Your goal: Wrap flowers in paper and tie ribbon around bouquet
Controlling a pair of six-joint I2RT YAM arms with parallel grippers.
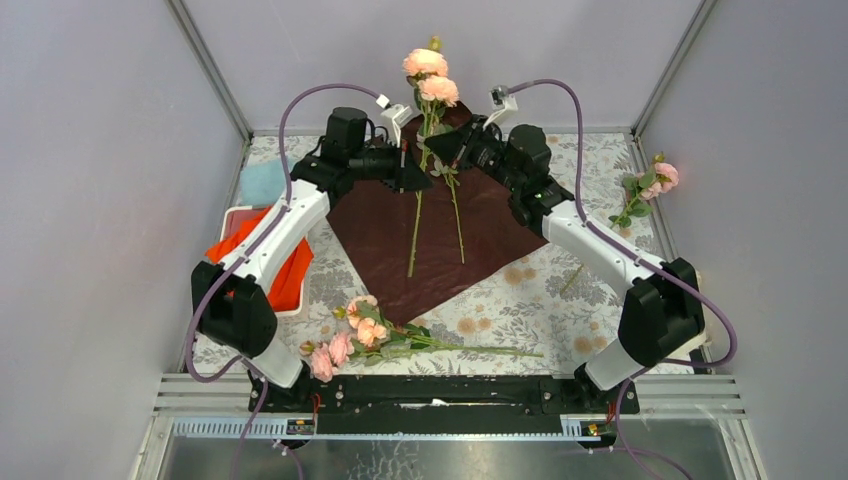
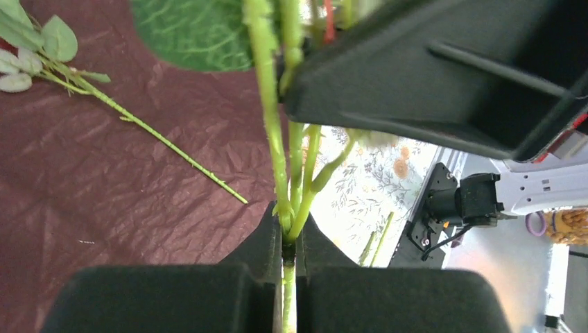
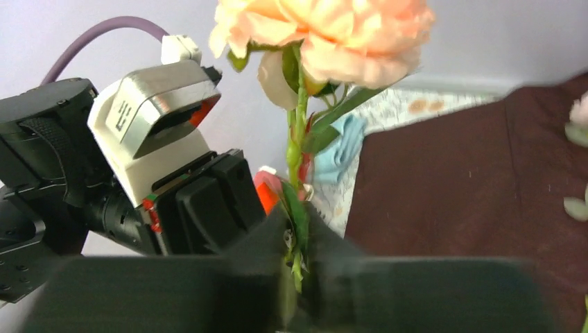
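Left gripper (image 2: 288, 232) clenched on thin green stems of the flowers (image 1: 430, 78), fingers pinched tight with the stems running straight up between them. Right gripper (image 3: 297, 239) also clamped on the same bunch, higher up the stem, just under a big peach-pink bloom. In the top view the two grippers meet nose to nose at the far middle of the table, left gripper (image 1: 408, 170) just beside right gripper (image 1: 447, 152). The bunch is held upright, blooms above both grippers against the back wall, one long stem end trailing down over the paper (image 1: 440, 245).

Paper lies flat and open, dark red, creased, one corner pointing toward the arm bases. A separate leafy stem (image 2: 170, 151) lies flat on it, apart from the gripped stems.

Second bunch (image 1: 358, 335) of pink roses lies on the tablecloth (image 1: 520, 300) near the front edge, stems pointing right, just off the paper's near corner. Third bunch (image 1: 650, 185) sits at the right edge, well apart from the paper.

Left side: orange cloth (image 1: 285, 265) in a white tray (image 1: 240, 213), light blue cloth (image 1: 262, 182) behind it.
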